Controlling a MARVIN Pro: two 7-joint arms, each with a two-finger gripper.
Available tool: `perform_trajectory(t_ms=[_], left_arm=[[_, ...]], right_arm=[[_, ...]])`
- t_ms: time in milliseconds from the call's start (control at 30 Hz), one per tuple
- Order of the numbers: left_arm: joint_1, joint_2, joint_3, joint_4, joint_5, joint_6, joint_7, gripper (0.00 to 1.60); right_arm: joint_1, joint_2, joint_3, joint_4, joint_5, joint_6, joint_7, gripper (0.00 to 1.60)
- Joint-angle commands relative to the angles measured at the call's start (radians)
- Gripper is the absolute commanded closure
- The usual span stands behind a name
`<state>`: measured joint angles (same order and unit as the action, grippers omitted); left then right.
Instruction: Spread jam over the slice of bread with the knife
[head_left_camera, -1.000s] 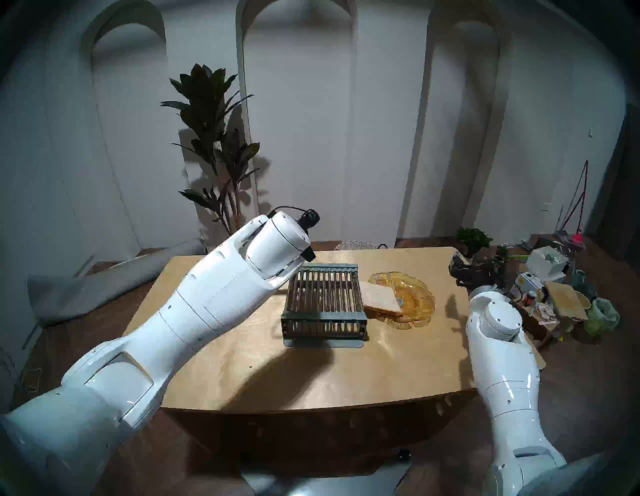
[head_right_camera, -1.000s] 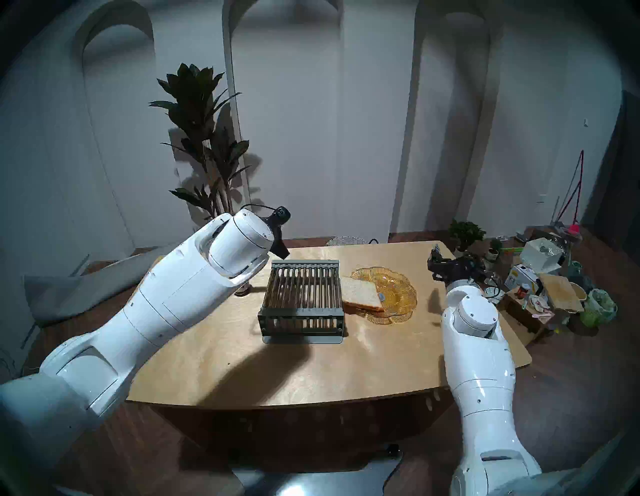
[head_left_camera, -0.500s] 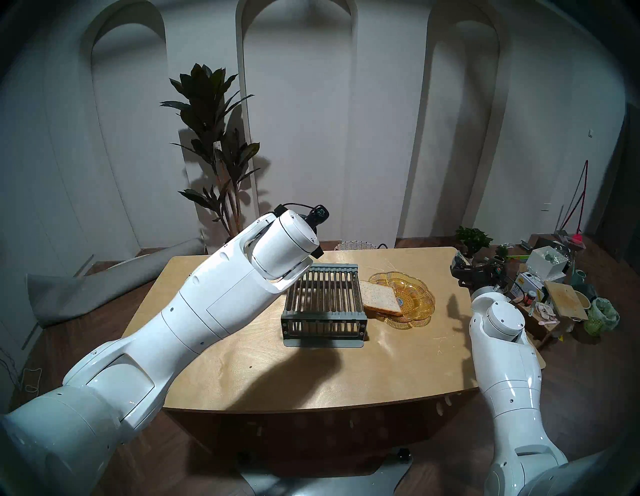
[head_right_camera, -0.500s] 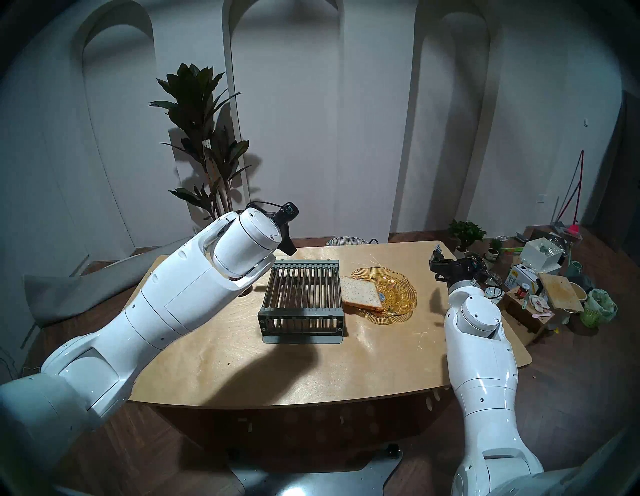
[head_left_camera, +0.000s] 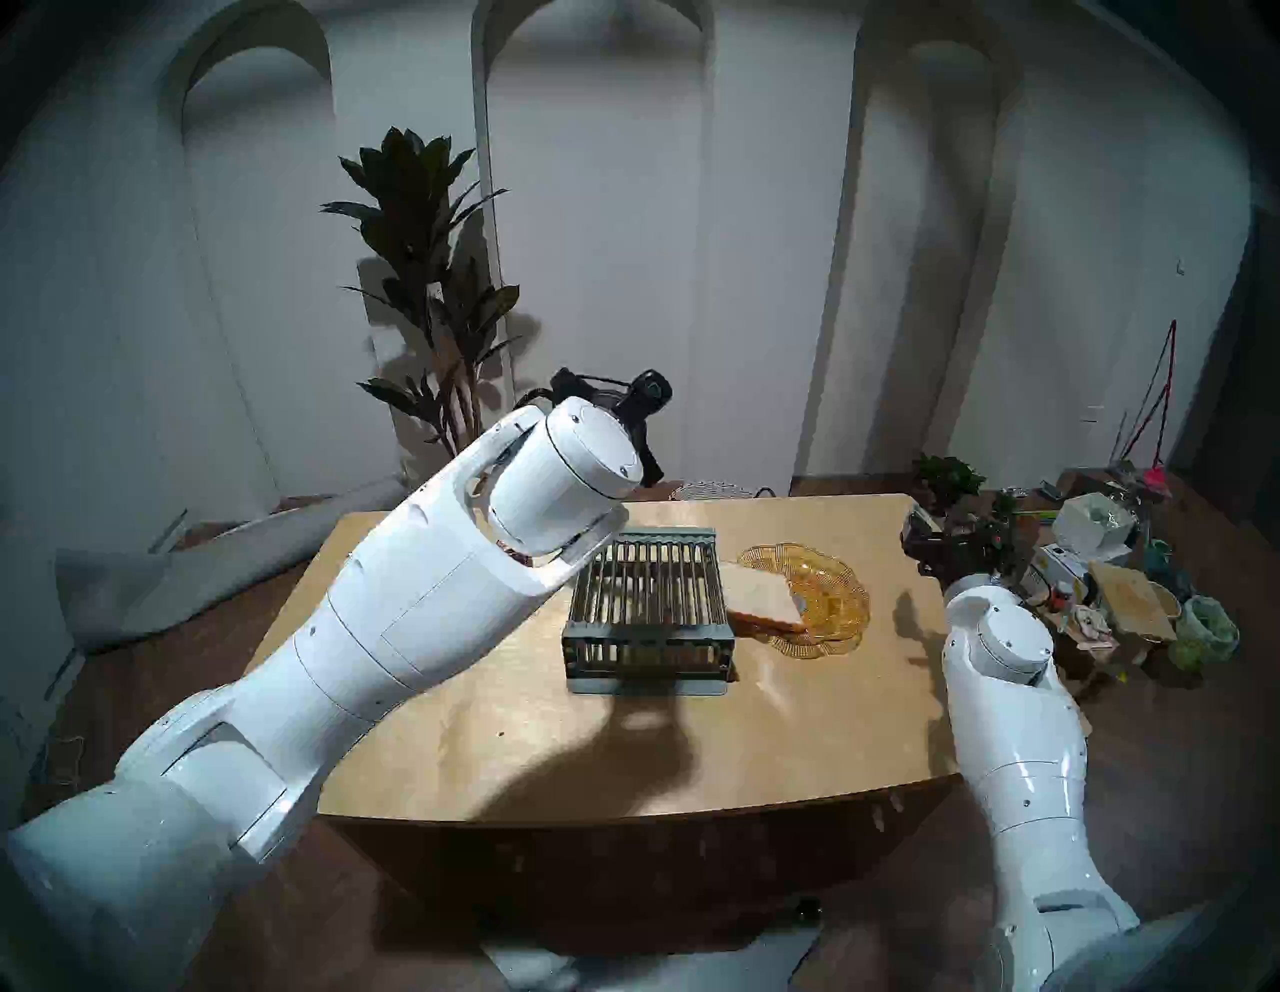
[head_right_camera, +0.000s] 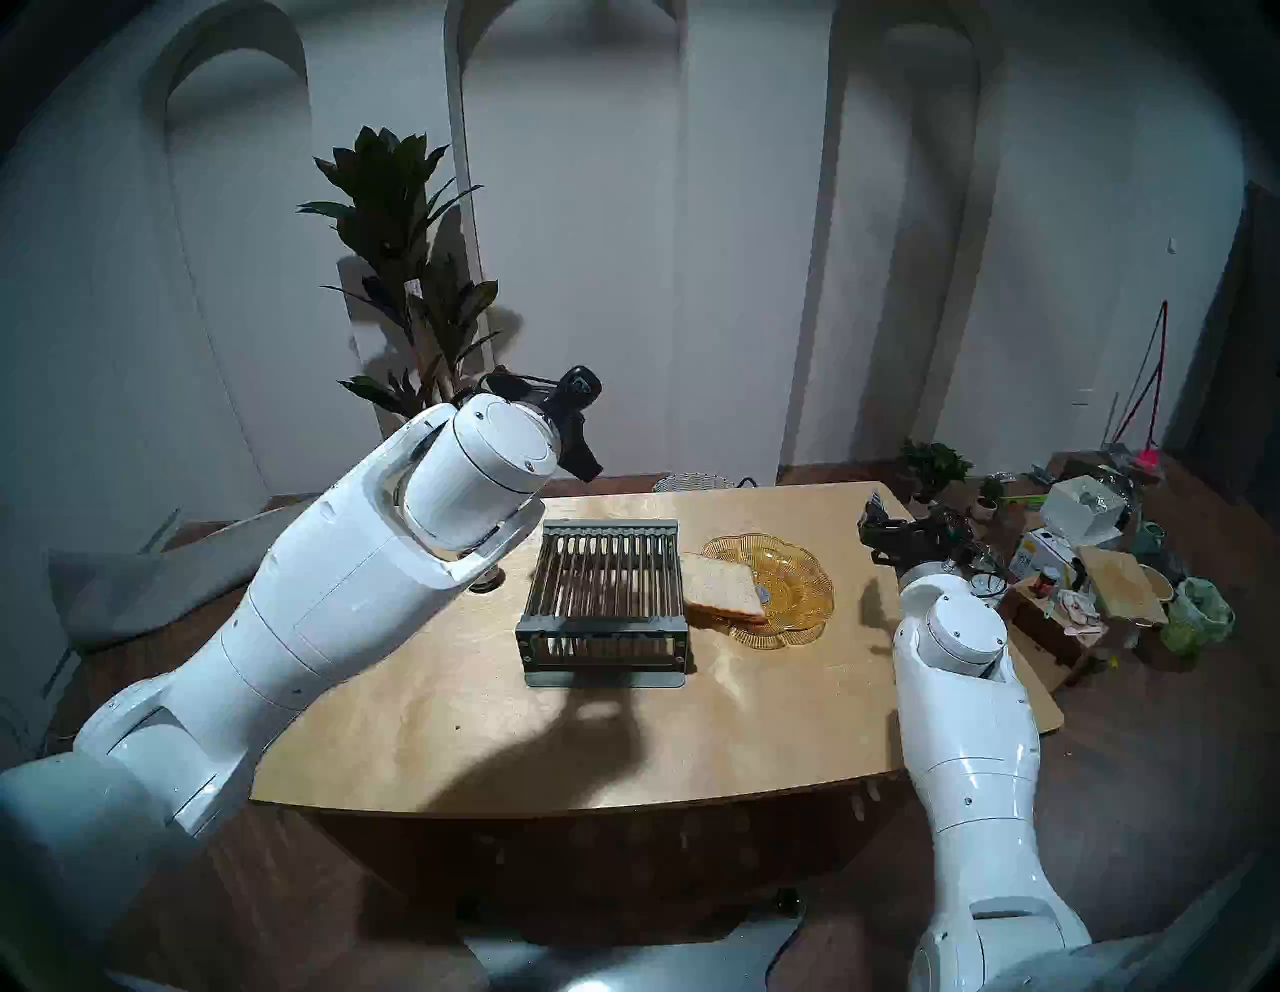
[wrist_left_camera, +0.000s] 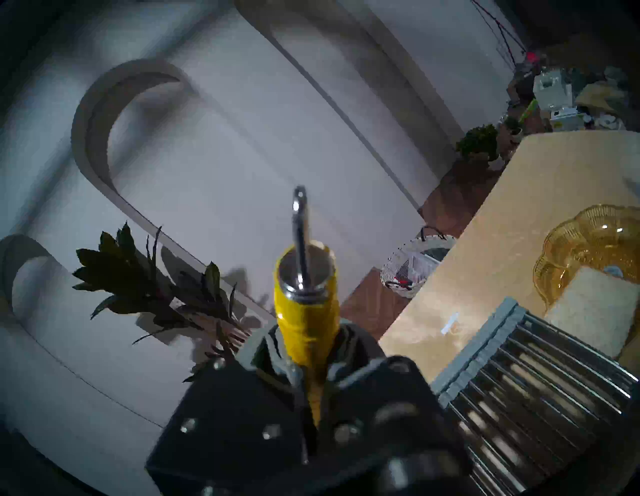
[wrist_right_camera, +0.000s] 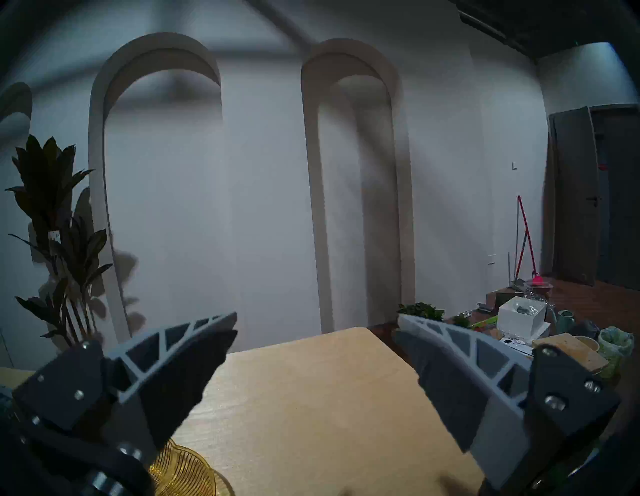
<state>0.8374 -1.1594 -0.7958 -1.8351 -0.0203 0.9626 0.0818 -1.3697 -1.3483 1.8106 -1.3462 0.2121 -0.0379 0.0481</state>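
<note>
The knife has a yellow handle and a narrow silver blade that points away from the left wrist camera. My left gripper is shut on the handle, raised above the table's far half, near the middle. The slice of bread is pale and bare. It leans tilted between the amber glass plate and the slatted rack. The jam jar is almost hidden under my left forearm; only a bit of it shows. My right gripper stands open and empty over the table's right edge.
The grey rack stands mid-table, left of the plate. A wicker basket sits behind the far table edge. A tall plant stands at the back left. Boxes, pots and bags crowd the floor to the right.
My left arm has lifted its wrist and the held knife up and slightly to the right, away from the table. The right arm has hardly moved. Bread, plate and rack stay put.
</note>
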Motion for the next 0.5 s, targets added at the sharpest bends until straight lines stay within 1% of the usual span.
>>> perform_trajectory(t_ms=[0,67,167,233,333,467], left_arm=[[-0.008,-0.059,-0.024,-0.111,-0.022,-0.003,0.008,1.60],[-0.008,-0.079,-0.035,-0.124,-0.035,-0.003,0.010,1.60],[-0.010,-0.105,-0.056,-0.145,-0.061,-0.003,0.011,1.60],[-0.007,-0.124,-0.074,-0.156,-0.082,-0.003,0.013,1.60],[-0.004,-0.153,-0.095,-0.160,-0.112,-0.005,0.016,1.60],[-0.002,-0.185,-0.108,-0.150,-0.142,-0.021,0.014,1.60]], right_arm=[[0.039,0.076,-0.014,-0.028,-0.057,-0.013,0.018,0.00],[0.047,0.094,-0.012,-0.028,-0.071,-0.012,0.021,0.00],[0.062,0.112,-0.004,-0.015,-0.061,0.026,0.044,0.00],[0.067,0.129,-0.006,-0.005,-0.076,0.040,0.048,0.00],[0.079,0.141,-0.001,0.017,-0.067,0.081,0.072,0.00],[0.089,0.162,0.005,0.048,-0.075,0.091,0.086,0.00]])
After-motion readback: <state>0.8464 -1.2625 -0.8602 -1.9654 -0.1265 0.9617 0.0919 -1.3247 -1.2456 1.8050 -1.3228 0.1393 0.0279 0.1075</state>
